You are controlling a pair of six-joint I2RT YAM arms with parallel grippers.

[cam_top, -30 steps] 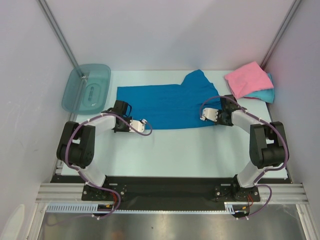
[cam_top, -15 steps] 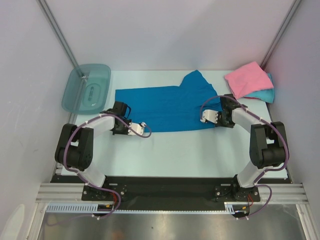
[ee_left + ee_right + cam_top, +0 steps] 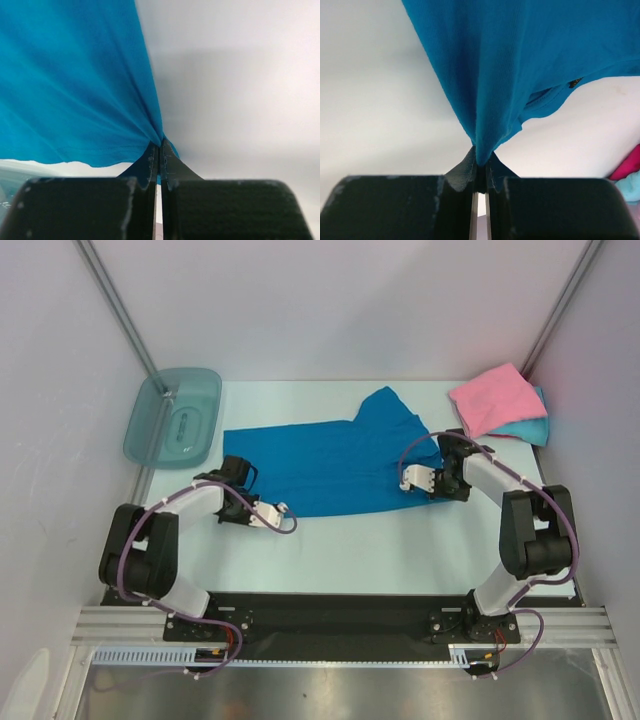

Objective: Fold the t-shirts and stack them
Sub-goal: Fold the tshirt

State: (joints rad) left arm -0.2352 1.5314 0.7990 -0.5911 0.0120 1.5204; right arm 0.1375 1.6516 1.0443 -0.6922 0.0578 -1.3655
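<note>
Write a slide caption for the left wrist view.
Left gripper shut on a pinched edge of the deep blue t-shirt, pale table beyond.

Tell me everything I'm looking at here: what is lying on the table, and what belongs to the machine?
deep blue t-shirt: one, deep blue, spread across the middle of the table.
pink t-shirt: one, pink, folded, far right corner, on top of the turquoise one.
turquoise t-shirt: one, light turquoise, under the pink one, only its edge showing.
bin: one, translucent teal, far left corner.
table: one, pale.
arms: two, black and white, bolted at the near edge, one each side.
left fingers: one pair, black, shut on the blue shirt's near left corner.
right fingers: one pair, black, shut on the blue shirt's right side.
</note>
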